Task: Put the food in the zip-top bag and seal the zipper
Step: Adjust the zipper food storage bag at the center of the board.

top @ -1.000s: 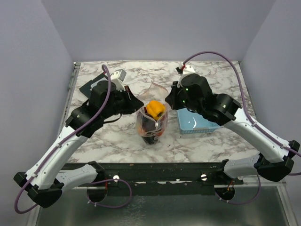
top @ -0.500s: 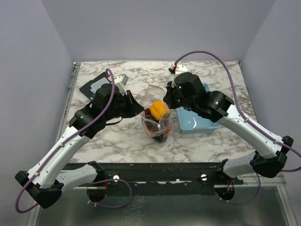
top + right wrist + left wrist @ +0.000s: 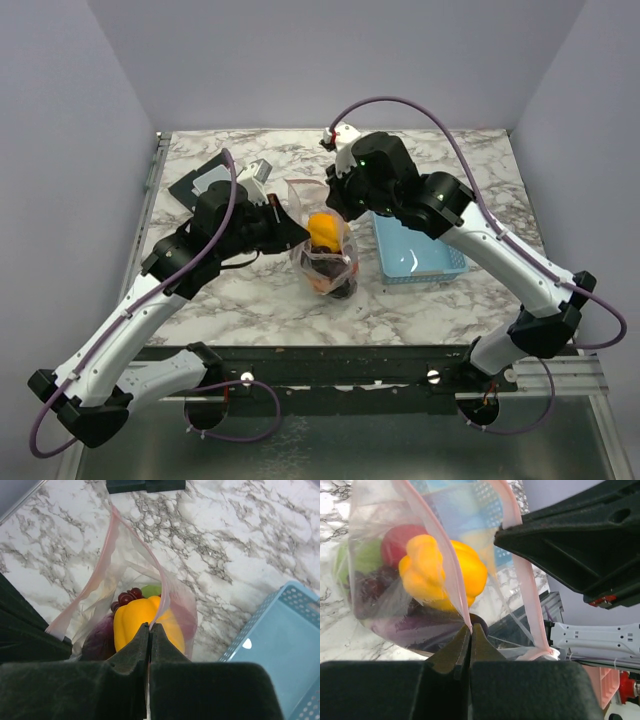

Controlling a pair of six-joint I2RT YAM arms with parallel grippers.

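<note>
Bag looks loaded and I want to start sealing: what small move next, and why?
Left tool and right tool each pinch the zipper, whose lips gape above the yellow piece; probably draw them apart to pull the mouth flat.

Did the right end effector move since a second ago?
Yes. In the top view the right end effector has swung left and toward the far side, away from the blue basket, which stayed put.

surface: marble table (image 3: pixel 250 290) | right: blue basket (image 3: pixel 412 256) | centre: filled zip-top bag (image 3: pixel 330 272), held up by the grippers | far-left: dark flat object (image 3: pixel 192 184)
</note>
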